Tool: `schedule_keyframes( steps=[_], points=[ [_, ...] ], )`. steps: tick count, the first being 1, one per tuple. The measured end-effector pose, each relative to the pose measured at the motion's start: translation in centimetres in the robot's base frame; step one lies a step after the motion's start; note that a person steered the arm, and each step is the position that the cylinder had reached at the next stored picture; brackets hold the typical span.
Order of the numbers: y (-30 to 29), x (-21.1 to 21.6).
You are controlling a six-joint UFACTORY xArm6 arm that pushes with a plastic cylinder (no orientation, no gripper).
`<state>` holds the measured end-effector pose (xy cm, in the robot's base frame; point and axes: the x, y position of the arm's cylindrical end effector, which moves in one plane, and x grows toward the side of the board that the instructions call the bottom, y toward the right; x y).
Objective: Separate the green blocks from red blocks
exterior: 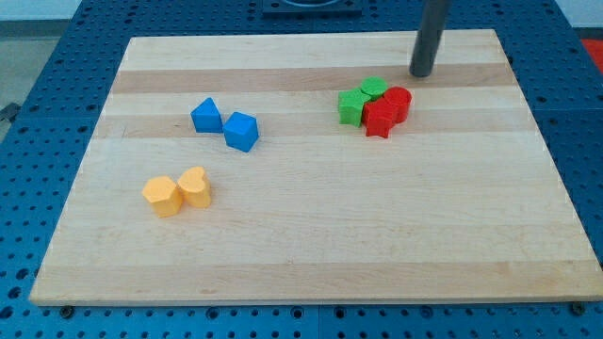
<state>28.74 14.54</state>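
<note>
Two green blocks and two red blocks sit bunched together at the board's upper right. A green star-shaped block [353, 106] is at the cluster's left and a green round block [374, 88] at its top. A red star-shaped block [380, 119] is at the bottom and a red cylinder [398, 102] at the right. They touch one another. My tip [420, 74] rests on the board just up and to the right of the cluster, a short gap from the red cylinder and the green round block.
A blue triangular block [206, 116] and a blue cube [241, 131] sit left of centre. Two orange blocks [162, 196] [196, 186] lie side by side at the lower left. The wooden board [311, 245] lies on a blue perforated table.
</note>
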Motion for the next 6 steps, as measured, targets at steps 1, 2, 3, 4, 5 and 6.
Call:
schedule_keyframes(
  steps=[1, 2, 3, 4, 5, 6],
  points=[
    [-2.7, 0.8],
    [-4.0, 2.5],
    [-5.4, 4.3],
    [-7.2, 5.7],
    [-8.6, 7.1],
    [-10.4, 8.2]
  ],
)
